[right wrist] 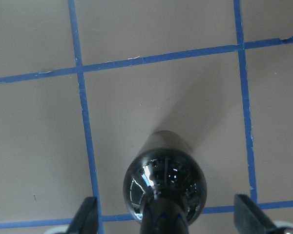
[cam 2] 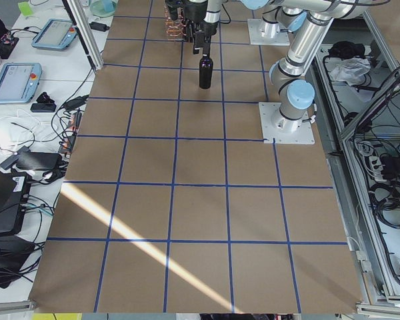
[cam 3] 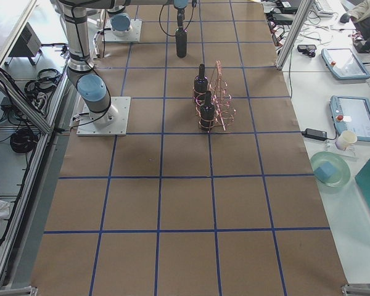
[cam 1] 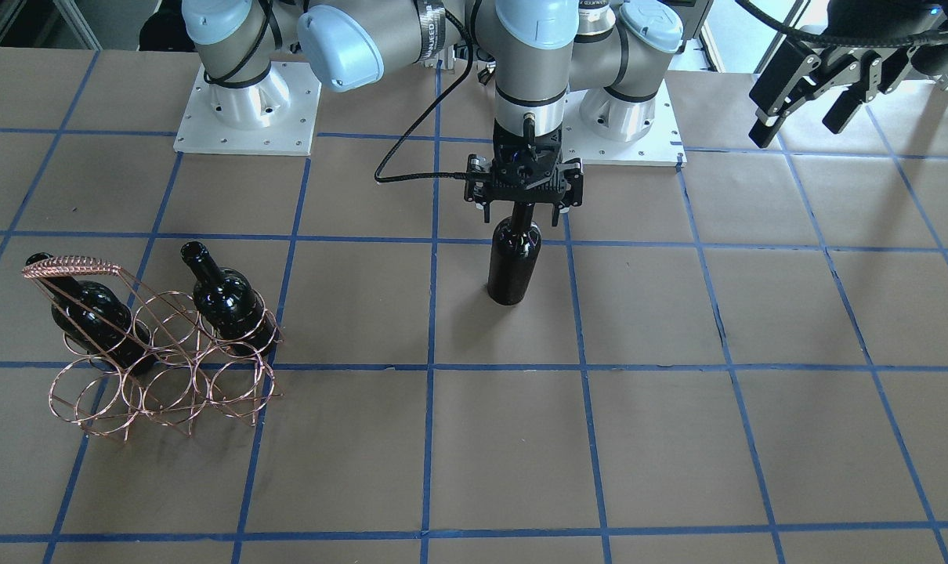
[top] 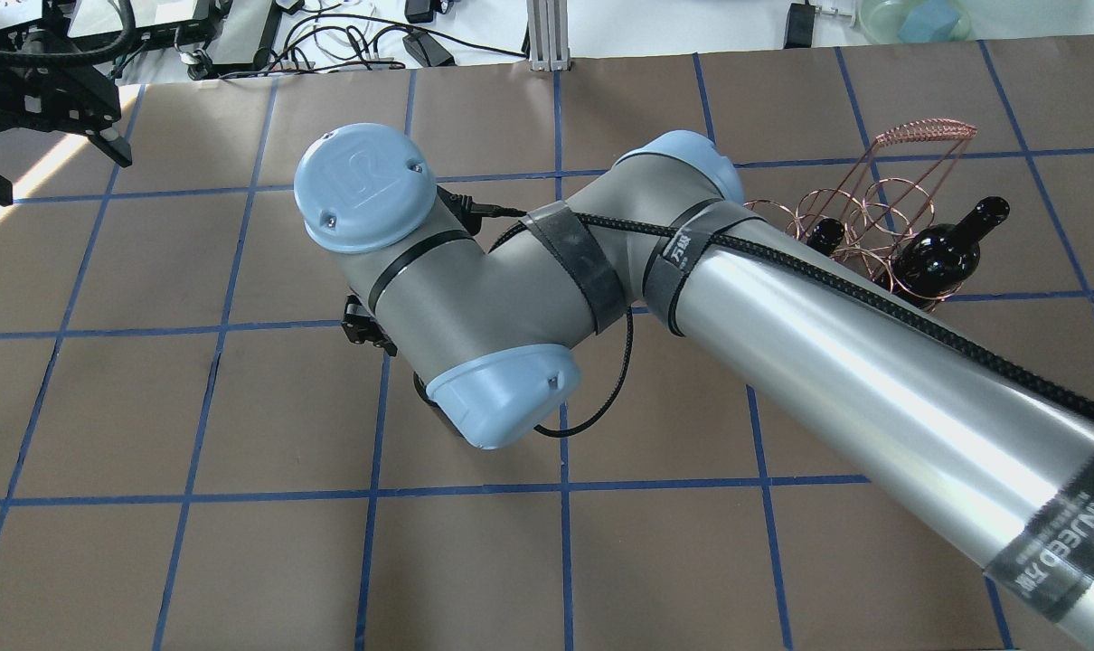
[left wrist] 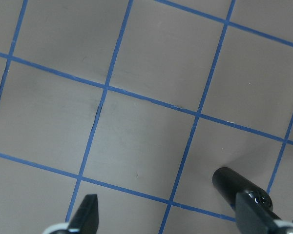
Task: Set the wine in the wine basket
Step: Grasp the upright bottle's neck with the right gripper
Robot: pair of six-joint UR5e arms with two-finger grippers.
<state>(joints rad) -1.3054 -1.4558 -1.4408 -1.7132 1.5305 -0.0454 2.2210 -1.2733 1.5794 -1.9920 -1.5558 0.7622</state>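
Observation:
A glossy black wine bottle (cam 1: 513, 266) stands upright on the table near the middle; it also shows in the exterior left view (cam 2: 205, 70) and the exterior right view (cam 3: 181, 42). My right gripper (cam 1: 523, 213) is straight above it, its fingers open on either side of the neck. In the right wrist view the bottle (right wrist: 164, 183) sits between the spread fingertips (right wrist: 88, 214). The copper wire wine basket (cam 1: 176, 384) stands apart on the table and holds two other black bottles (cam 1: 225, 298). My left gripper (cam 1: 799, 129) is open, empty and raised far off to the side.
The right arm's wrist hides the standing bottle in the overhead view, where the basket (top: 927, 136) shows behind the forearm. The arm bases (cam 1: 247, 110) stand at the table's back edge. Brown table (cam 1: 678, 439) with a blue tape grid.

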